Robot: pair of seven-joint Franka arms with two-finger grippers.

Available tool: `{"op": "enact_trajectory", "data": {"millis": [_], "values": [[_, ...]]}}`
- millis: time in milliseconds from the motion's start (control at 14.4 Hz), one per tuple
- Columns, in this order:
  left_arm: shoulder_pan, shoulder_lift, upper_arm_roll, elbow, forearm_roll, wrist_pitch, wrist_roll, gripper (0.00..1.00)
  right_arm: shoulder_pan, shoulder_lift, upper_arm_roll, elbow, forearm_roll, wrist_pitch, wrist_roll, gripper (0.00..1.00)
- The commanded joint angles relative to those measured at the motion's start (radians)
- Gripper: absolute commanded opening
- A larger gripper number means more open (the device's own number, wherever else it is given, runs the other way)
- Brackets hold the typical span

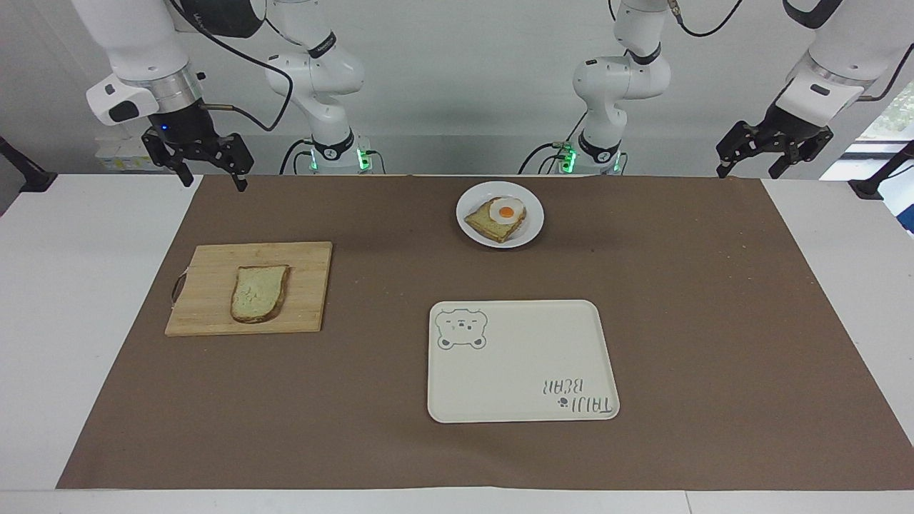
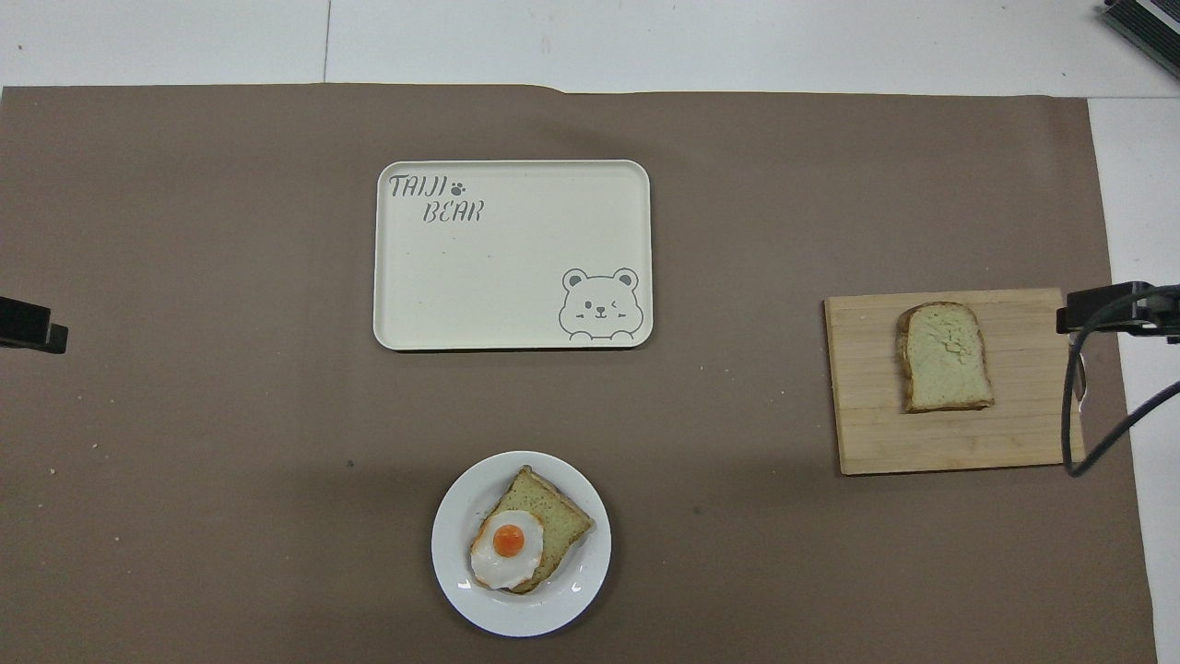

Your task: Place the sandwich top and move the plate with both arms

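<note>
Sandwich top (image 1: 259,293) lies flat on cutting board (image 1: 249,288), toward the right arm's end of the table, farther from the robots than plate (image 1: 500,214). Long axis runs roughly toward/away from the robots, rounded end farther. Right gripper (image 1: 207,170) hangs raised over the mat edge just off the board's handle end, jaws spread, empty; judged the nearer arm for the pick. Left gripper (image 1: 772,151) waits raised at the opposite end, also spread and empty. Plate carries the egg-topped slice (image 1: 498,218); tray (image 1: 522,360) bare
</note>
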Motion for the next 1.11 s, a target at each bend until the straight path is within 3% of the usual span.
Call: {"op": "enact_trajectory", "data": {"millis": [0,347,763,1041], "values": [[0.004,-0.013,0.001,-0.007,-0.002,-0.002,-0.007,1.0,-0.005,-0.011,0.0,-0.035,0.02,0.014,-0.004,1.0],[0.004,-0.013,0.001,-0.007,-0.002,-0.003,-0.007,1.0,-0.074,0.058,-0.001,-0.158,0.023,0.193,-0.177,1.0],[0.004,-0.013,0.001,-0.007,-0.002,-0.003,-0.007,1.0,-0.135,0.147,-0.001,-0.179,0.036,0.276,-0.257,1.0],[0.006,-0.013,0.001,-0.007,-0.002,-0.003,-0.007,1.0,-0.128,0.252,-0.001,-0.176,0.11,0.449,-0.265,1.0]]}}
